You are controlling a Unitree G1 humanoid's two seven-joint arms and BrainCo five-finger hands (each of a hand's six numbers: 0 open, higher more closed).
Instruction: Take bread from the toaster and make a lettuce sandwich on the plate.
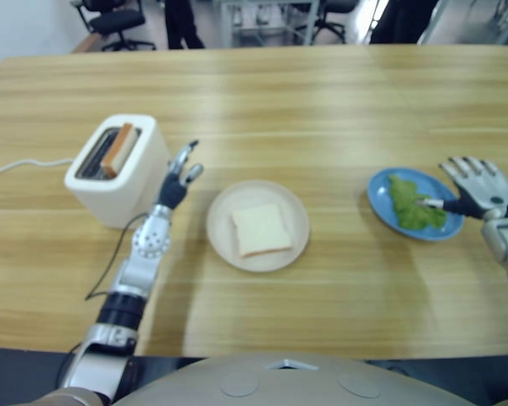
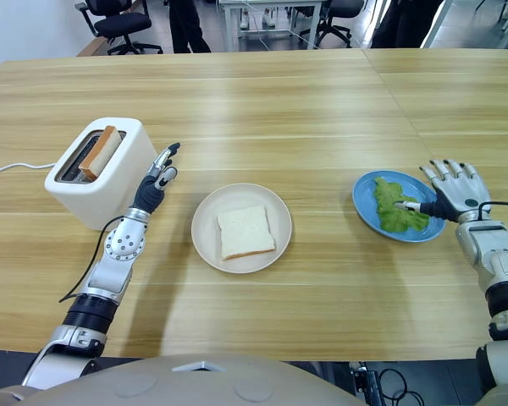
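A white toaster [image 2: 93,173] stands at the left with one slice of bread [image 2: 100,151] sticking up from a slot. My left hand [image 2: 157,179] is just right of the toaster, fingers extended, holding nothing. A beige plate [image 2: 205,230] in the middle carries one slice of bread [image 2: 245,231] lying flat. At the right, a lettuce leaf [image 2: 391,205] lies on a blue plate [image 2: 364,194]. My right hand [image 2: 451,194] is at that plate's right rim, fingers spread, one fingertip above the lettuce.
The toaster's white cord [image 2: 13,169] runs off the left edge. Office chairs [image 2: 118,21] stand beyond the far side of the wooden table [image 2: 322,110]. Bare wood lies between the two plates and along the front edge.
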